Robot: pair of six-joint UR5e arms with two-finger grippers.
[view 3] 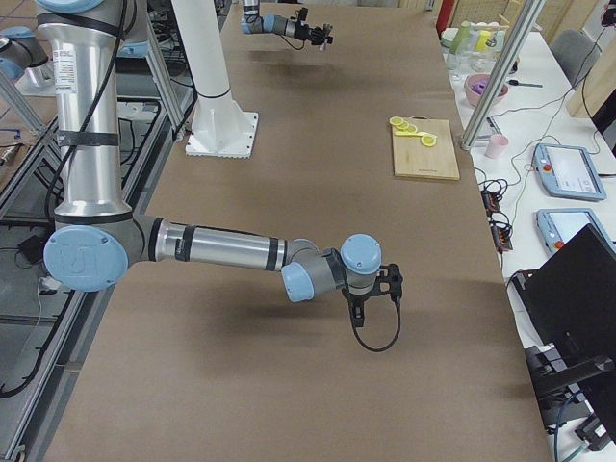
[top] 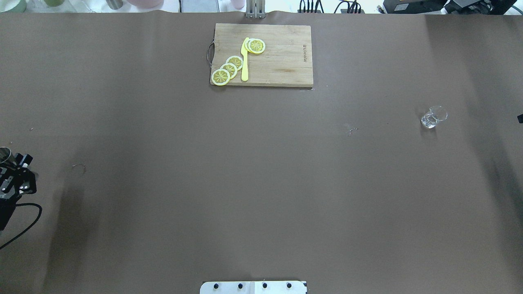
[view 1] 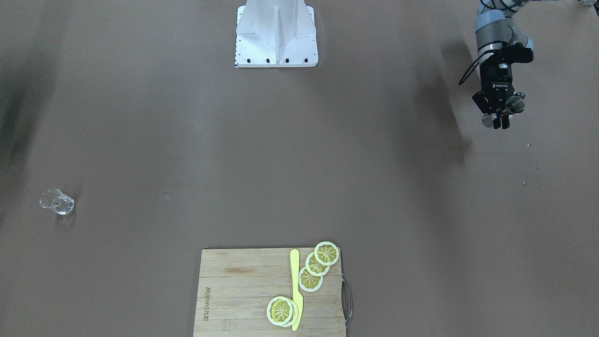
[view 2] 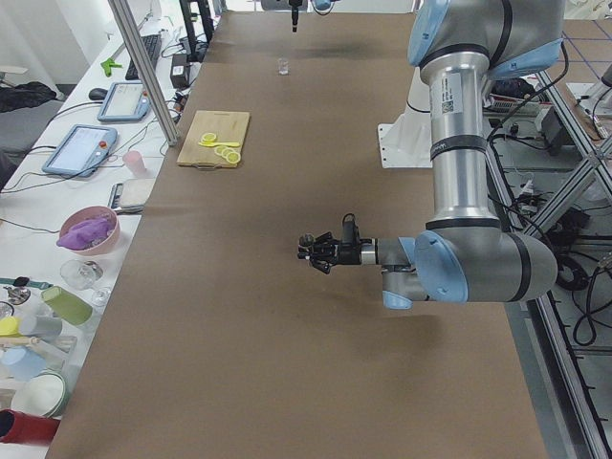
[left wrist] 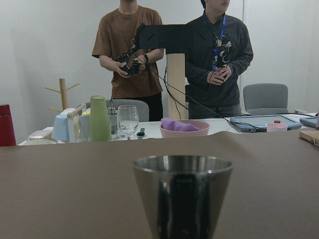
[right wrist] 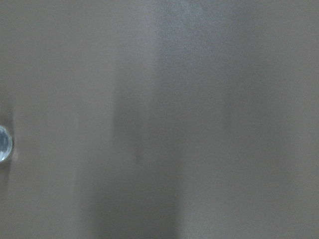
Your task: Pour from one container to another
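The left gripper is clenched on the jigger, its fingers closed on the narrow waist, and holds it clear above the table near the end on the robot's left. In the wrist view the steel cone sits mouth-up and level; I can't see whether anything is in it. The glass cup stands well apart, close to the table's opposite end, on the robot's right. The right gripper hangs near the cup, pointing down; whether it is released or clenched I cannot tell. At the middle of the operators' edge lies a wooden cutting board carrying lemon slices and a yellow knife. The robot's white base sits at the middle of the opposite edge. Past the operators' edge, two people stand.
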